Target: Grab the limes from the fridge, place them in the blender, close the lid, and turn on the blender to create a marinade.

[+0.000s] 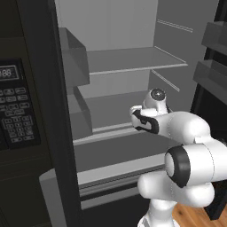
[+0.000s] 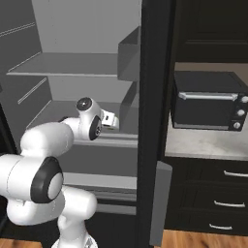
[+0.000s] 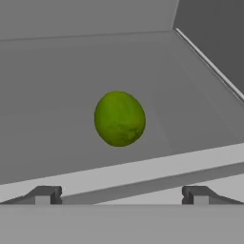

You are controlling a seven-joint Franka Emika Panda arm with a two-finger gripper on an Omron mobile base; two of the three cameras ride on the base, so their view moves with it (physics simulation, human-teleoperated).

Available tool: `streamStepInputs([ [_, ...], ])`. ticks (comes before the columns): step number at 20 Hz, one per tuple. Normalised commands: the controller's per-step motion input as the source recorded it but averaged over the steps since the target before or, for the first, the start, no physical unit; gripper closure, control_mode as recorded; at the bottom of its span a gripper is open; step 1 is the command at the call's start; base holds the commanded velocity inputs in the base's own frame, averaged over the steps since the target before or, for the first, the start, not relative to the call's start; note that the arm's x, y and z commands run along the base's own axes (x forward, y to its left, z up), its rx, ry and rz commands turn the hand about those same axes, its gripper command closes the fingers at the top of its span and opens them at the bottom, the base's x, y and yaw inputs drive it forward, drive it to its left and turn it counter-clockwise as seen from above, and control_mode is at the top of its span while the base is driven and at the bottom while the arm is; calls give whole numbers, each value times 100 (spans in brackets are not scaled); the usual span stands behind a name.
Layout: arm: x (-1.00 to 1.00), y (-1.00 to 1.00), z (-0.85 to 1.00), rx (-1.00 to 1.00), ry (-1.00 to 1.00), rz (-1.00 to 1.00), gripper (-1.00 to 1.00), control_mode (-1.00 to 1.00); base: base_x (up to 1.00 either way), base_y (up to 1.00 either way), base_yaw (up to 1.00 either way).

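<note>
The lime (image 3: 119,118) lies on a grey shelf of the fridge (image 1: 128,60), straight ahead of the gripper (image 3: 121,194) and between the lines of its two fingertips, apart from them; the fingers stand spread wide, holding nothing; the lime's long axis seems nearly upright, slightly tilted; the base views hide it behind the arm.

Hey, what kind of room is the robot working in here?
A simulated home kitchen, most likely. An open fridge with grey shelves holds a lime, a microwave keypad sits to its left, and a toaster oven stands on a counter above dark drawers.
</note>
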Motion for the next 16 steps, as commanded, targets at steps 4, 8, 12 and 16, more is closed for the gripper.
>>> streamStepInputs([
  [4, 28, 0, -11, 0, 0, 0, -100, -100, 0, 0, 0],
  [8, 25, -3, -12, 0, 0, 0, -100, -100, 0, 0, 0],
  [12, 20, -5, -13, 0, 0, 0, -100, -100, 0, 0, 0],
  [16, 17, -5, -15, 0, 0, 0, -100, -100, 0, 0, 0],
])
